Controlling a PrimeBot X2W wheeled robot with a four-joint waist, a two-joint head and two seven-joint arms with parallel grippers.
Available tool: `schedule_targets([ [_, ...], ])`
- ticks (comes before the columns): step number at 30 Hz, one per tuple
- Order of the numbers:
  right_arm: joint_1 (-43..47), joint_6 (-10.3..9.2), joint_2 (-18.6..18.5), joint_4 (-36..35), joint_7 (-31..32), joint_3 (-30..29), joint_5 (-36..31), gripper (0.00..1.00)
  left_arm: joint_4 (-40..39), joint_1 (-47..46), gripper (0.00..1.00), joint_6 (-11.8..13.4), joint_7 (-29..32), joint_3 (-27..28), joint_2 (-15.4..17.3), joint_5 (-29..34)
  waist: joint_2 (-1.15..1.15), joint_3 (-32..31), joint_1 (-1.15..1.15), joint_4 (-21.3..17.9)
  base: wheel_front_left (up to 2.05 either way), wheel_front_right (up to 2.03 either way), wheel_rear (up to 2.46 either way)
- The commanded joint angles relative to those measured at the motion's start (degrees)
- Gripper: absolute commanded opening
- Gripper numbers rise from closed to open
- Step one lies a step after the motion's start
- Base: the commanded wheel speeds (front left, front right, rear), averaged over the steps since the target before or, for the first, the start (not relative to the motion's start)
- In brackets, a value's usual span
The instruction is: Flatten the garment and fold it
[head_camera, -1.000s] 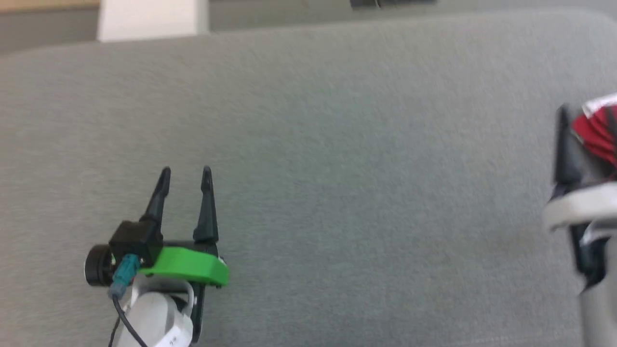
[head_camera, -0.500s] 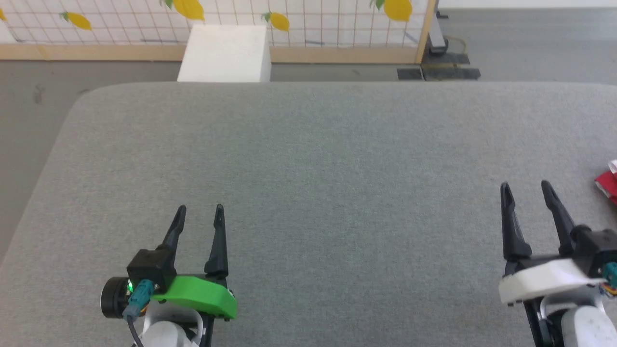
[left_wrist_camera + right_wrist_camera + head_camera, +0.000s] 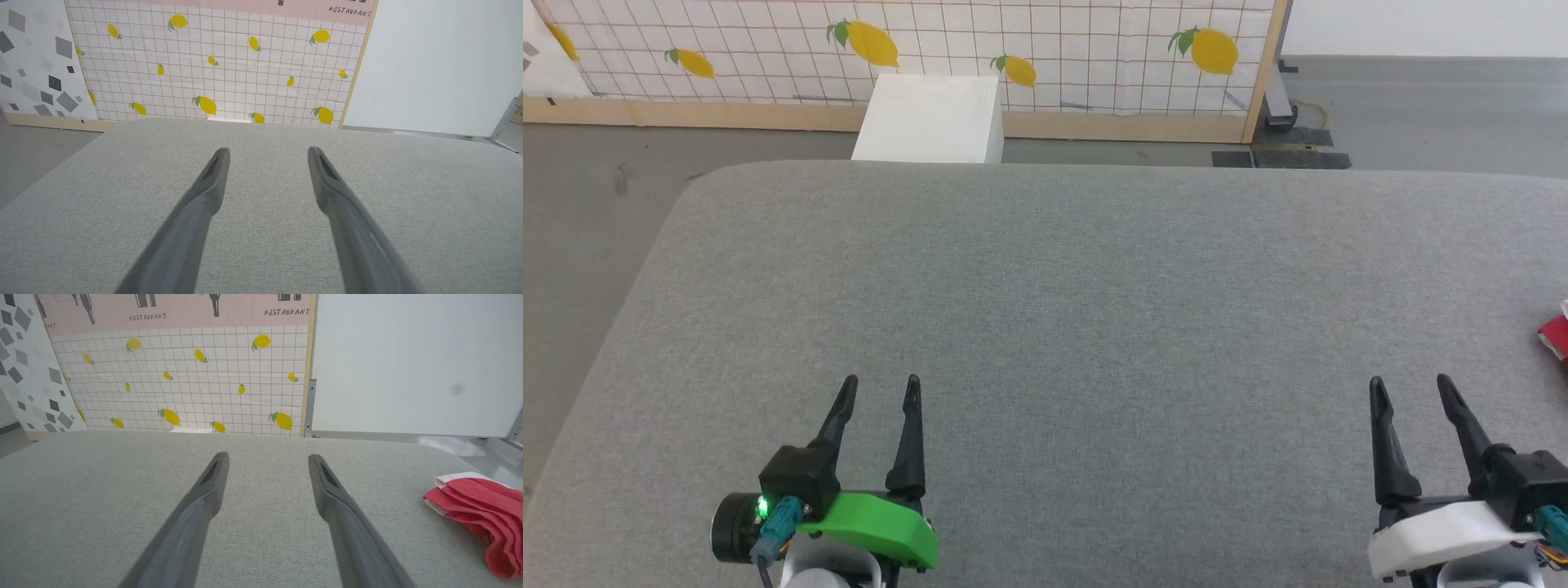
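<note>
Head view: left gripper (image 3: 882, 380) and right gripper (image 3: 1410, 381), both spread, empty, above grey padded table (image 3: 1045, 269), garment (image 3: 1556, 335) at right edge, nearest right gripper; left wrist view: fingers (image 3: 208, 192) parted; right wrist view: garment bunched rightward, well apart.

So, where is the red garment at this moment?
The garment lies on the grey padded table, on its right side, to the right of the right claw and apart from it. In the head view it shows at the right edge.
</note>
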Motion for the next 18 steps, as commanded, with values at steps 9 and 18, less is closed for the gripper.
schedule_targets([
  [9,0.46,0.00,0.02,-0.03,0.02,0.56,1.00,0.00,0.03,0.42,0.00,0.05,0.05,-0.12,-0.01,-0.43,0.00,0.26,0.01,-0.10,0.00,0.00,0.00],
  [18,0.45,0.00,0.01,-0.01,0.04,0.45,0.97,0.00,0.00,0.42,0.00,0.05,0.11,-0.09,-0.01,-0.40,0.00,0.26,0.01,-0.10,0.00,0.00,0.00],
])
